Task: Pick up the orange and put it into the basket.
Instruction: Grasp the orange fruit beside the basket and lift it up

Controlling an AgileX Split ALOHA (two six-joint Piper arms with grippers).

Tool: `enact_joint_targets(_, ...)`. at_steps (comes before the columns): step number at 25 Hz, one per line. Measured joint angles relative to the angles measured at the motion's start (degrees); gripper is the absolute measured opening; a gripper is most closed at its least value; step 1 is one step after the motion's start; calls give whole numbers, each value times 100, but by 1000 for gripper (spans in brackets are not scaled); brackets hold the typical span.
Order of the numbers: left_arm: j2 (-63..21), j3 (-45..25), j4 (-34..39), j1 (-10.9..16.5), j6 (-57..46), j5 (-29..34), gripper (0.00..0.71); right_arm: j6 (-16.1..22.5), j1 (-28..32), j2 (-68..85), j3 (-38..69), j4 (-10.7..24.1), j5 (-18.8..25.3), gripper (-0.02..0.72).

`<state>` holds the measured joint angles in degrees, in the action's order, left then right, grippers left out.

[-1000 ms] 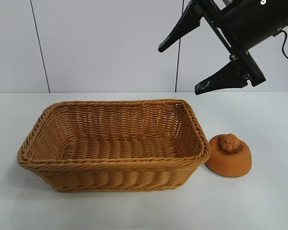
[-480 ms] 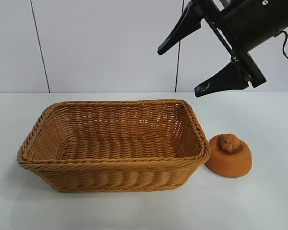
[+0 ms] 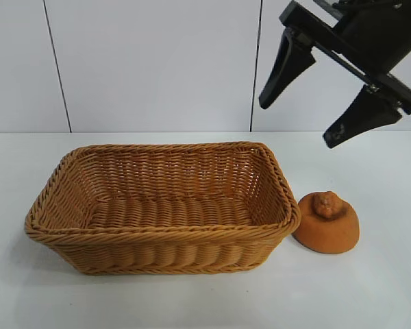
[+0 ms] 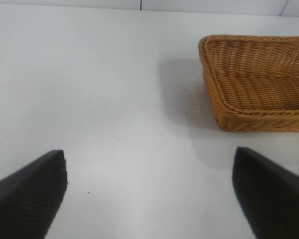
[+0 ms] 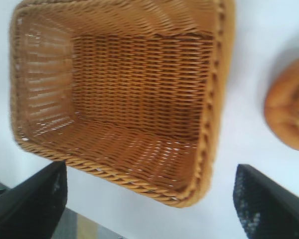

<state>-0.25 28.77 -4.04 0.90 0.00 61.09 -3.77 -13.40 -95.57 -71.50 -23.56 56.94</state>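
Hovering right tool (image 3: 298, 123) released | woven wicker basket (image 3: 157, 236) | matte, seemingly soft knobbed orange (image 3: 327, 223)

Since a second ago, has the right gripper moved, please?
Yes. The right gripper has shifted rightward and swung to point more downward, judged against the vertical wall seam.

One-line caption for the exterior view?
Open right claw hangs above dull orange-brown lump beside empty tan wicker basket.

Nothing to read anywhere here, honestly: no labels, brand marks, numbers or signs on anything in any of the three views. Just plain, unmarked surfaces all around.
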Motion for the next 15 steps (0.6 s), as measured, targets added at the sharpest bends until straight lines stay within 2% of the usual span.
enact_joint_targets(3,0,0,0,0,0,0,643,503,0,0,-102,1051,265,620)
enact_joint_targets(5,0,0,0,0,0,0,643,687,0,0,-102,1539,345,620)
enact_joint_targets(6,0,0,0,0,0,0,643,720,0,0,-102,1662,354,620)
enact_joint_targets(10,0,0,0,0,0,0,643,737,85,0,-102,1737,271,620)
enact_joint_targets(15,0,0,0,0,0,-4,643,722,489,-93,-112,1533,134,620)
